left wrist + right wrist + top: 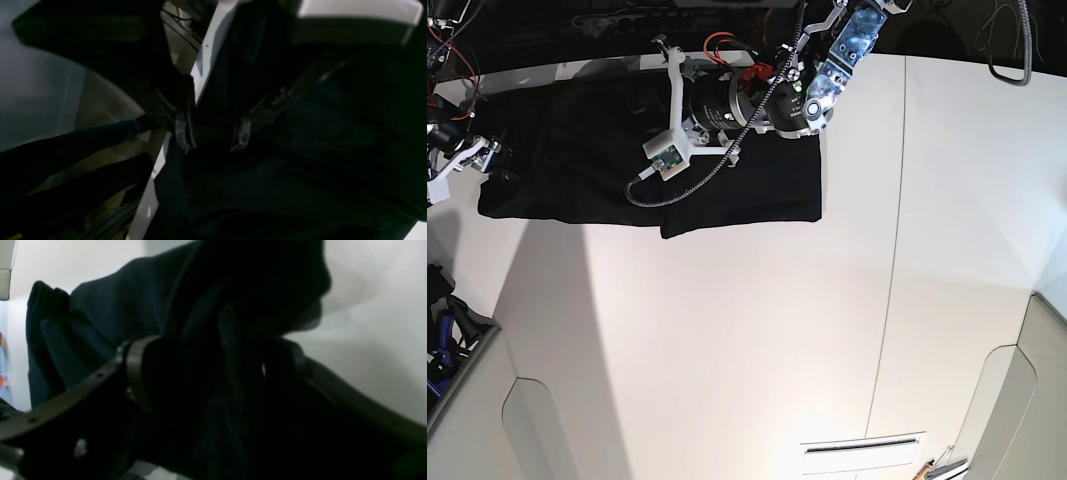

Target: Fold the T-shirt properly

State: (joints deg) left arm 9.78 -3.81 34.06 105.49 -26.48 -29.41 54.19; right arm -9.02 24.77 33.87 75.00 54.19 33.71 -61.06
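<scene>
T-shirt [627,170] lies at the table's [757,330] far left edge. Left end effector [211,138] part open above cloth, empty; right end effector [213,373] spread wide, cloth bunched between (held? can't tell). Risk — uneven pull drags it off the edge.

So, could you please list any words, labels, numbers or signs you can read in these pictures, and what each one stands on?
None can be read.
The black fabric T-shirt shows plain cloth only, with no print in view.
The small green board on the white arm bracket has markings too small to read.
</scene>
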